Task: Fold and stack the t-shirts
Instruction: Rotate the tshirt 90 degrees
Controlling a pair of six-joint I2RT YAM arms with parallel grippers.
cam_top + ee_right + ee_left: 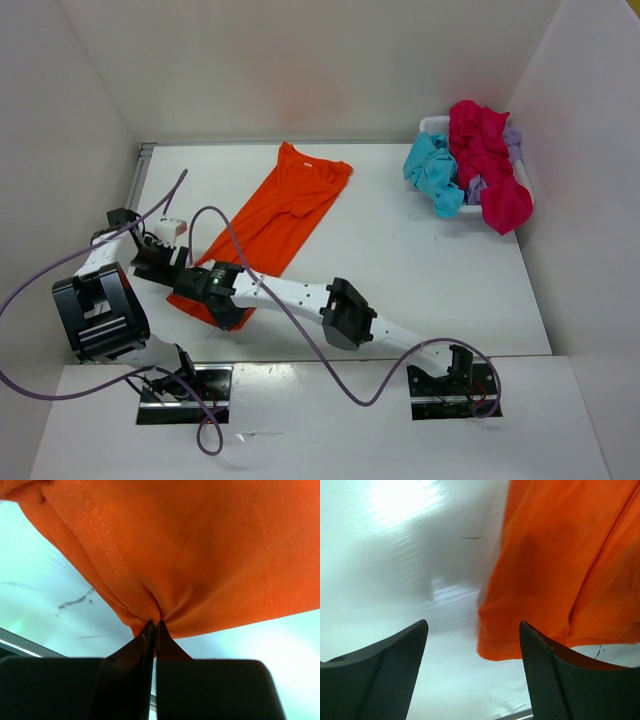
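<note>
On the white table (pixel 420 260), the orange t-shirt (pixel 285 215) lies stretched from 12 toward 8 o'clock. Your right fingers (pixel 152 630) pinch its near hem. Your left fingers (pixel 395 665) gape wide beside it, empty. Lifting one-sided could bunch the cloth.

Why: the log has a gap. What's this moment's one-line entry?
right gripper shut on orange t-shirt hem | left gripper open by its edge | other t-shirts in basket
</note>
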